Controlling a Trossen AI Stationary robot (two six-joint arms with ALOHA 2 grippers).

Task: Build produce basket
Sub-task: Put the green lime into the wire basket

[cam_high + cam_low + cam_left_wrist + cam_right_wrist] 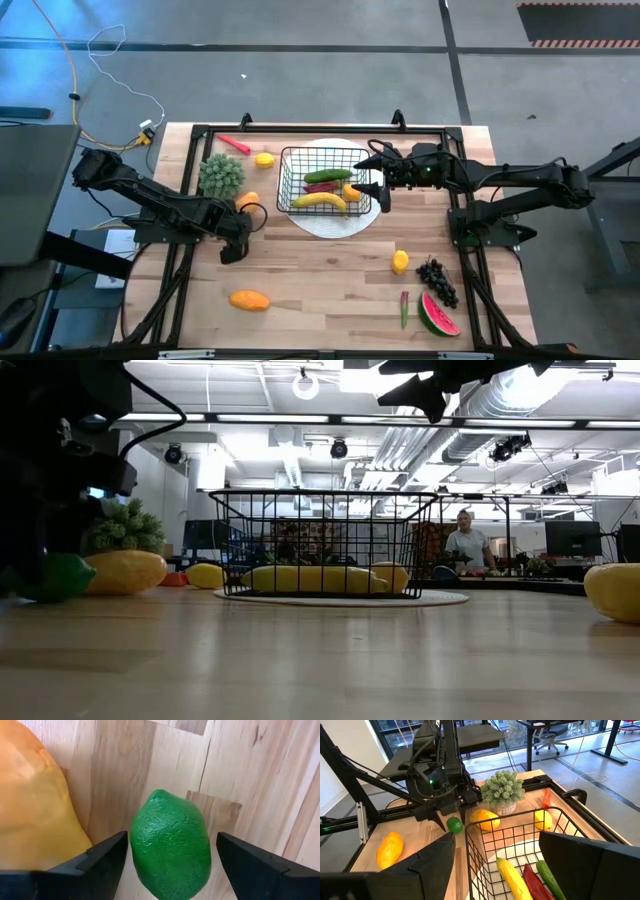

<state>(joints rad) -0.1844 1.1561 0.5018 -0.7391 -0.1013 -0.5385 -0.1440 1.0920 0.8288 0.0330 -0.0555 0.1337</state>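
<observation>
Between open left gripper (170, 857) fingers sits lime (170, 845); mango (35, 805) alongside may get nudged. Right gripper (377, 178) open over basket (325, 180).

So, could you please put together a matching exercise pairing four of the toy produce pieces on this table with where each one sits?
Things:
1. long yellow toy banana
2. bumpy green toy lime
3. red-and-green toy watermelon slice
4. small yellow toy lemon

Places:
A. between the left tool's open fingers
B. on the wood beside the green leafy plant
C. inside the black wire-mesh basket
D. near the table's front right corner, by the dark grapes

Pairs: 1-C, 2-A, 3-D, 4-B
</observation>
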